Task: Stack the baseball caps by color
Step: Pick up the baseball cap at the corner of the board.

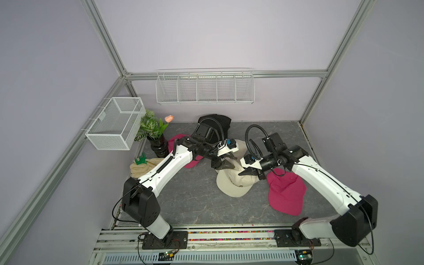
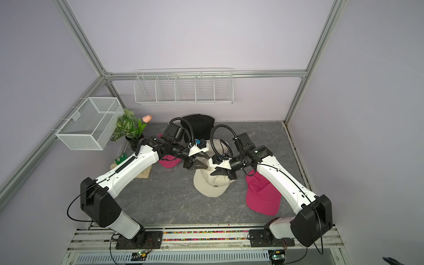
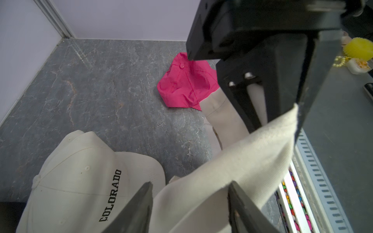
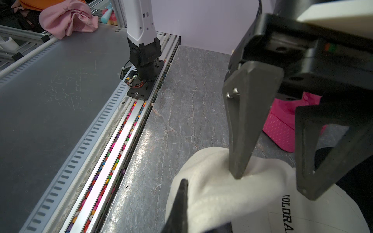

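Cream cap [image 3: 222, 171] pinched between right fingers [image 3: 239, 105]; spread left fingers [image 3: 139, 205] straddle its fabric

cream caps [image 1: 231, 185] (overlapping), pink cap [image 1: 286, 192] beside

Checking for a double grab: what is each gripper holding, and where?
The right gripper pinches a cream cap by its edge; the left gripper straddles it, grip unclear.

Lab test cell, aluminium frame [image 1: 286, 73]
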